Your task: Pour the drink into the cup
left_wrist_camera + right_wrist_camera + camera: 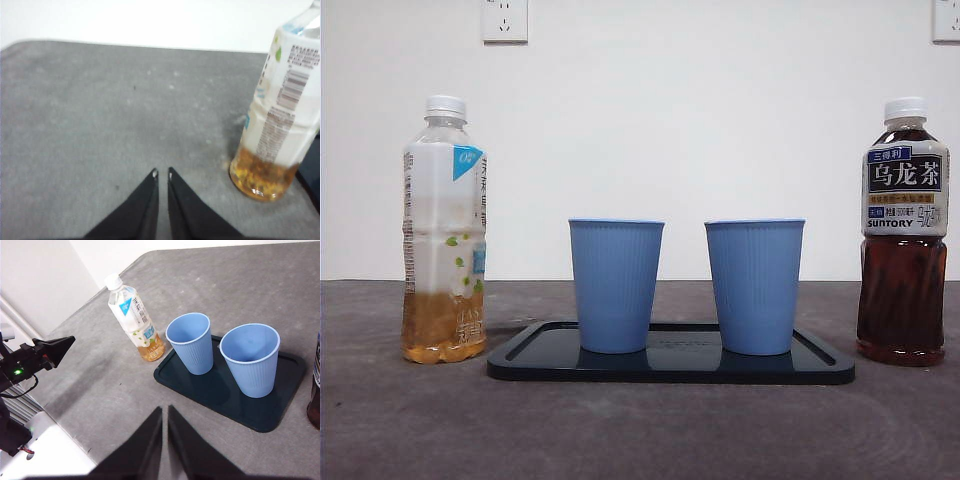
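The left gripper (161,173) is held low over the bare gray table (100,110). Its two jaws are pressed almost together and nothing is held between them. The pale bottle (280,115) is seen just beside it, off to one side, not touched. Only a little yellow drink is left at the bottom of that bottle, and its white cap (446,104) is on.

The right gripper (165,410) is held higher up, and its jaws are closed on nothing too. From there the whole scene can be looked down on. Two blue cups are stood upright and side by side on a dark tray (820,365). The cup nearer the pale bottle (615,285) and the other cup (754,286) look empty in the right wrist view. A dark tea bottle (903,230) is stood at the far side of the tray, near the second cup, and it is nearly full. Its cap is on as well.

No bottle has been picked up yet, so the first step is judged to be a grab. The jaws should be opened wide before a bottle is reached. The bottle should be gripped around its middle, so it is not tipped over. It should be lifted straight up and carried over a cup. The cap may have to be taken off first, or nothing will be poured. The cups are light, so they should not be bumped.
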